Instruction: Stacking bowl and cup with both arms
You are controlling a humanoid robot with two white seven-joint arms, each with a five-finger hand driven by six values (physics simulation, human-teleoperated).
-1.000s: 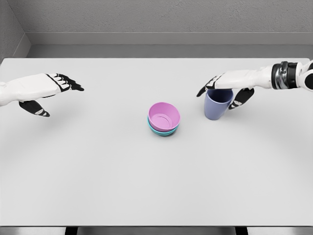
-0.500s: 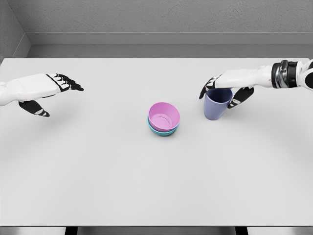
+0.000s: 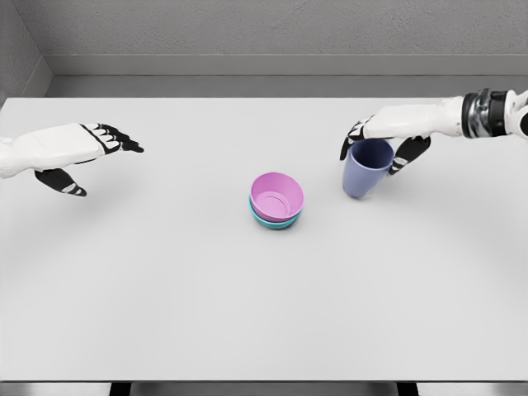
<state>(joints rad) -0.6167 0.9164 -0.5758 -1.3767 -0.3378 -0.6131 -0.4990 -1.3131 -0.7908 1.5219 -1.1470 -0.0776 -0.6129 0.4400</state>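
A pink bowl (image 3: 277, 196) sits nested in a teal bowl (image 3: 274, 220) at the middle of the white table (image 3: 247, 305). To their right a blue-purple cup (image 3: 365, 173) is tilted and held slightly off the table. My right hand (image 3: 379, 147) is shut on the cup, fingers over its far rim and thumb on its right side. Far to the left my left hand (image 3: 97, 163) hovers above the table, open, fingers stretched toward the middle and holding nothing.
A grey wall (image 3: 264, 33) runs behind the table's far edge. The table's front edge lies near the bottom of the view.
The right hand closed on the cup and raised it a little, tipping it. The left hand and the bowls have stayed put.
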